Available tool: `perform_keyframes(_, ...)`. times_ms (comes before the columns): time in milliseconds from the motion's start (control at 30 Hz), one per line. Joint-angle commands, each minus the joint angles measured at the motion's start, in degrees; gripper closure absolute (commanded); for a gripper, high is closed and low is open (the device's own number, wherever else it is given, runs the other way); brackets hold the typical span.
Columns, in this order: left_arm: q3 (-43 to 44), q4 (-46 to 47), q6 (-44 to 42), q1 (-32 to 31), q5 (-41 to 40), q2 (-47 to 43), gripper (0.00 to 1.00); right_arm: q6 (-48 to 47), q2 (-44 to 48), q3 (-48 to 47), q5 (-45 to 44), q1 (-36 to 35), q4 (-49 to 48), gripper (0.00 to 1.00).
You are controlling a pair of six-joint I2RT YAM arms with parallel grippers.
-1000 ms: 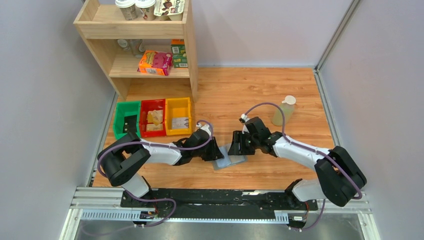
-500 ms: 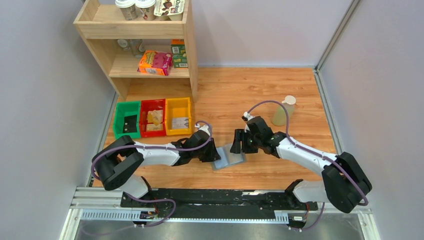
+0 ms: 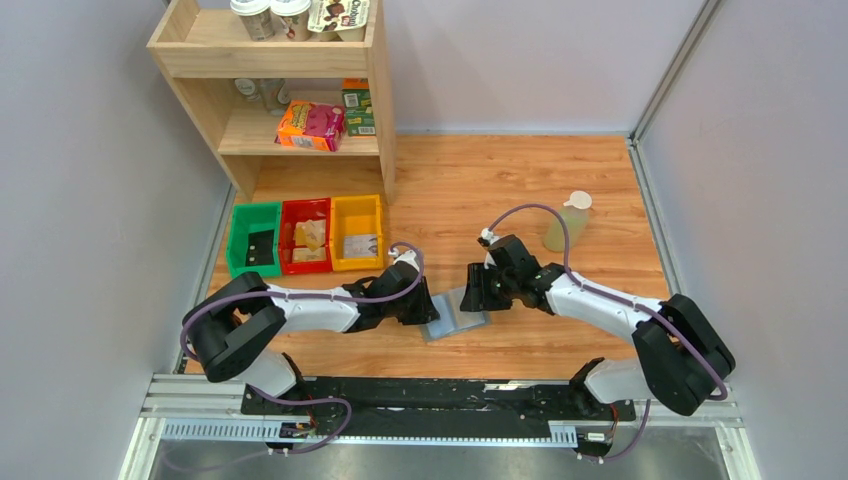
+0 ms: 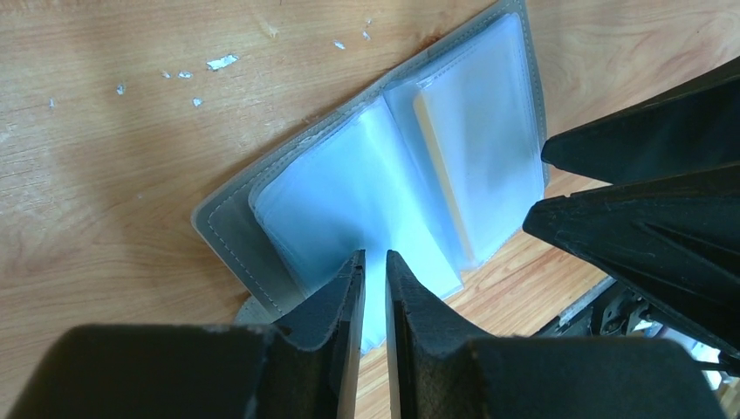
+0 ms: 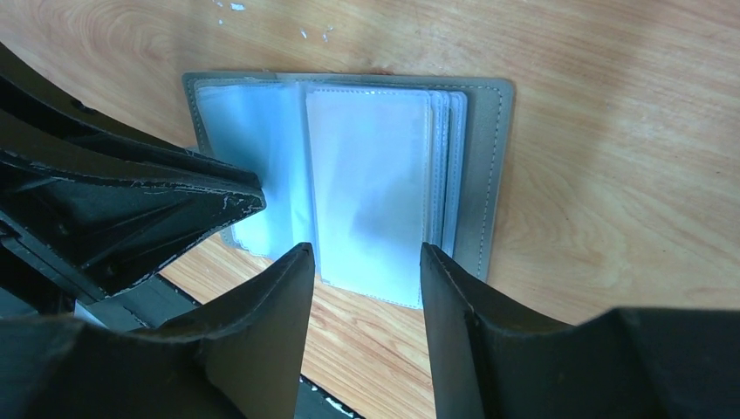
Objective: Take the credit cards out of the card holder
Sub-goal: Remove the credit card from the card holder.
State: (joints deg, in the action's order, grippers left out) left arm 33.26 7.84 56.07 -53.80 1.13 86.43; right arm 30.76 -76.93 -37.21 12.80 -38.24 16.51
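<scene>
Grey bifold card holder (image 3: 458, 313) lies open on the wooden table (image 3: 600, 180), near side. Only the left wrist view shows a thin tan card (image 4: 441, 188) inside. The right gripper (image 5: 362, 262) gapes; the left gripper (image 4: 371, 271) is nearly closed, and I cannot tell whether it grips anything.

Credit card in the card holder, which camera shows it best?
Left wrist: the credit card shows yellow through a clear sleeve. Right wrist shows only pale sleeves in the card holder; the top view is too distant.

Pale grey walls (image 3: 90, 150) enclose the wooden surface (image 3: 480, 180); a wooden shelf unit (image 3: 265, 60) stands at its far-left corner.
</scene>
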Motion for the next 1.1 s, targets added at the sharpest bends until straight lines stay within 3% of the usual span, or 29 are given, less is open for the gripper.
perform_keyframes(0, -2.32, -3.36, 0.0, -0.16, -1.48, 2.25, 0.77, -0.88, 0.29, -0.85, 1.0, -0.43, -2.19, 0.5)
perform_keyframes(400, -2.76, -3.27, 0.09, -0.25, -1.48, 1.72, 0.78, -1.5, -0.5, -0.85, -0.85, -0.43, -1.22, 0.5)
perform_keyframes(1067, -3.46, -1.16, 1.05, -0.34, 0.46, 2.16, 0.78, 0.0, -0.95, -1.46, 4.25, -1.49, -3.5, 0.52)
